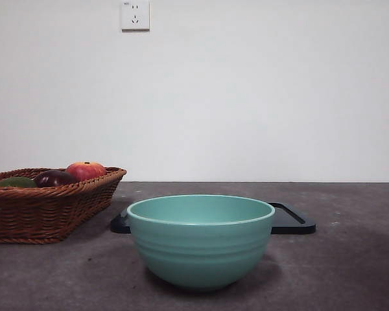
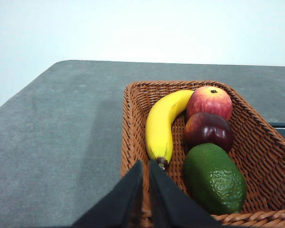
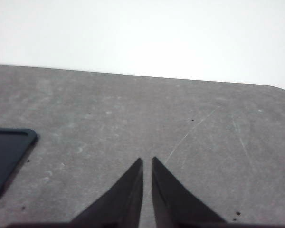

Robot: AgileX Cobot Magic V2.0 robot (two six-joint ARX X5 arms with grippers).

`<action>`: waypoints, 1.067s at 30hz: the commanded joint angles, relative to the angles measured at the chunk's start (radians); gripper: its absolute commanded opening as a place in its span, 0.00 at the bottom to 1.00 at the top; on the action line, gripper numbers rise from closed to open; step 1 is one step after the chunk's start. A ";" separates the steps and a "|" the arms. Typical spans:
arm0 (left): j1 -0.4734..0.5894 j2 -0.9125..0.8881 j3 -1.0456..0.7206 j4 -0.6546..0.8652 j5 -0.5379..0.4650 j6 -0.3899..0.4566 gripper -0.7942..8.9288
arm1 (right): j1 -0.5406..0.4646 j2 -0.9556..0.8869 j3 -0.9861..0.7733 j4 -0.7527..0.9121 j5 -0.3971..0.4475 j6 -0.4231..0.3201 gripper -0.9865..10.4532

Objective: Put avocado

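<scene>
Front view: a wicker basket (image 1: 48, 207) stands at the left of the grey table (image 1: 350, 259). Over its rim show the top of the avocado (image 1: 14, 183), a dark purple fruit (image 1: 53, 178) beside it, and a red-orange fruit (image 1: 85, 170) next in line. A teal bowl (image 1: 201, 240) stands near the camera at centre, empty as far as can be seen. Behind it lies a flat black tray (image 1: 292, 220), partly hidden by the bowl. A wall socket (image 1: 135, 14) is mounted on the white wall. No arm appears in this view.

Left wrist view: the left gripper (image 2: 146, 166) hangs over the basket's (image 2: 133, 123) near rim, jaws pressed almost together with only a thin gap, holding nothing. The avocado (image 2: 213, 178) lies inside the basket, touching the dark purple fruit (image 2: 209, 130), which in turn touches the red-orange fruit (image 2: 210, 102). A banana (image 2: 162, 126) lies alongside them, its stem end just beyond the jaw tips.

Right wrist view: the right gripper (image 3: 147, 164) is over bare table (image 3: 204, 133), jaws nearly closed, nothing between them. A corner of the black tray (image 3: 7, 156) shows at one edge
</scene>
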 commanded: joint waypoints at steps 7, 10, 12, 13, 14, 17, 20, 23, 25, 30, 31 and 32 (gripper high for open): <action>-0.001 0.000 0.060 0.005 -0.006 -0.116 0.10 | 0.000 0.000 0.024 0.032 -0.003 0.187 0.10; -0.004 0.013 0.102 -0.001 0.001 -0.189 0.10 | 0.006 0.022 0.068 0.009 -0.003 0.280 0.10; -0.011 0.031 0.132 -0.010 0.014 -0.203 0.10 | 0.016 0.053 0.106 -0.022 -0.010 0.327 0.10; -0.016 0.046 0.153 -0.018 0.018 -0.204 0.10 | 0.023 0.074 0.132 -0.039 -0.024 0.345 0.10; -0.020 0.062 0.176 -0.031 0.018 -0.204 0.10 | 0.031 0.095 0.158 -0.052 -0.038 0.356 0.10; -0.031 0.122 0.252 -0.080 0.019 -0.205 0.10 | 0.060 0.165 0.246 -0.105 -0.060 0.380 0.10; -0.039 0.194 0.331 -0.134 0.053 -0.204 0.10 | 0.092 0.246 0.346 -0.167 -0.082 0.381 0.10; -0.045 0.273 0.405 -0.169 0.114 -0.204 0.10 | 0.121 0.333 0.432 -0.220 -0.117 0.380 0.10; -0.050 0.324 0.451 -0.182 0.140 -0.203 0.10 | 0.141 0.388 0.481 -0.255 -0.142 0.380 0.10; -0.063 0.457 0.582 -0.246 0.207 -0.201 0.10 | 0.191 0.513 0.583 -0.319 -0.230 0.354 0.10; -0.066 0.486 0.611 -0.265 0.229 -0.201 0.10 | 0.203 0.535 0.602 -0.330 -0.250 0.350 0.10; -0.069 0.514 0.639 -0.282 0.255 -0.198 0.10 | 0.214 0.557 0.621 -0.340 -0.272 0.338 0.10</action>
